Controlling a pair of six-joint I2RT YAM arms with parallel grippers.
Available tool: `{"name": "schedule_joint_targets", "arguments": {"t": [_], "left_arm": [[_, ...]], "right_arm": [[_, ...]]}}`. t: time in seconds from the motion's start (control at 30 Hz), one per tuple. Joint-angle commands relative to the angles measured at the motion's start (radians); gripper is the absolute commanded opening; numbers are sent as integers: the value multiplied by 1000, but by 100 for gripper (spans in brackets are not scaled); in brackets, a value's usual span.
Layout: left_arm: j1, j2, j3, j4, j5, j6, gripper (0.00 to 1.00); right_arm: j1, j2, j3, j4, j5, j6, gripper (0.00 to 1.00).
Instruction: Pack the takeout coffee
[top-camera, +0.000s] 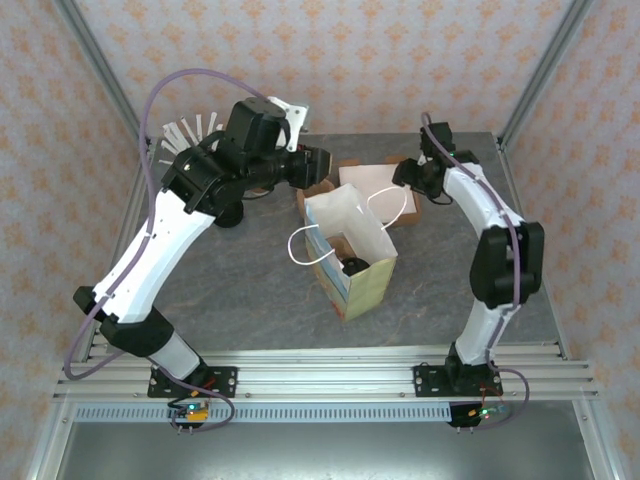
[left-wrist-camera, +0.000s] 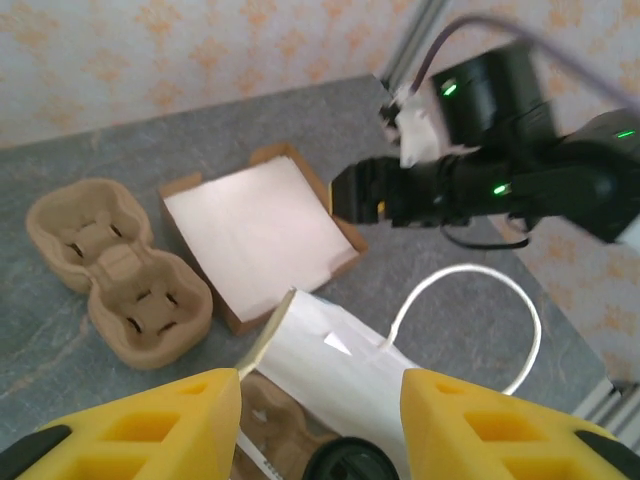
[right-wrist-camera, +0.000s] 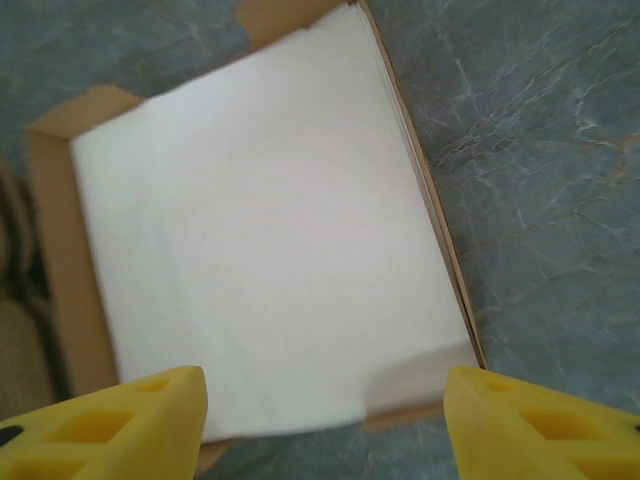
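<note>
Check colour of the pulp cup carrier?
Tan-brown, plain moulded pulp cup carrier; shows best in the left wrist view.

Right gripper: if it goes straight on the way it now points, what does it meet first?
Most likely the stack of white paper sheets lying in the brown cardboard tray. The right gripper, jaws open, points at their near part. How far off they are is unclear.

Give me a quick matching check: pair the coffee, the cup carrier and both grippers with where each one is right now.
1 takeout coffee
2 pulp cup carrier
3 left gripper
4 right gripper

A above the box of white sheets
B inside the paper bag
C aimed at the bag's open top
D empty, beside the box

Pairs: 1-B, 2-D, 3-C, 4-A.
</note>
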Motion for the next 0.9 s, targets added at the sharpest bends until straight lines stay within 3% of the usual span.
{"name": "schedule_joint_targets", "arguments": {"t": [0.0,0.33,0.53,0.87], "left_arm": [[-3,-28,-32,73,-95,-27,47],[12,-74,-127,96,-117,-38,49],[68,-91,-201,133,8,-95,52],[86,-129,-265,153,23,-97,52]], "right_arm": [[27,84,92,-13,33,-17,62],[47,313,266,-85,143,-49,62],[56,395,322,-109,142,-54,60],[69,438,352,-123,135,-61,43]]}}
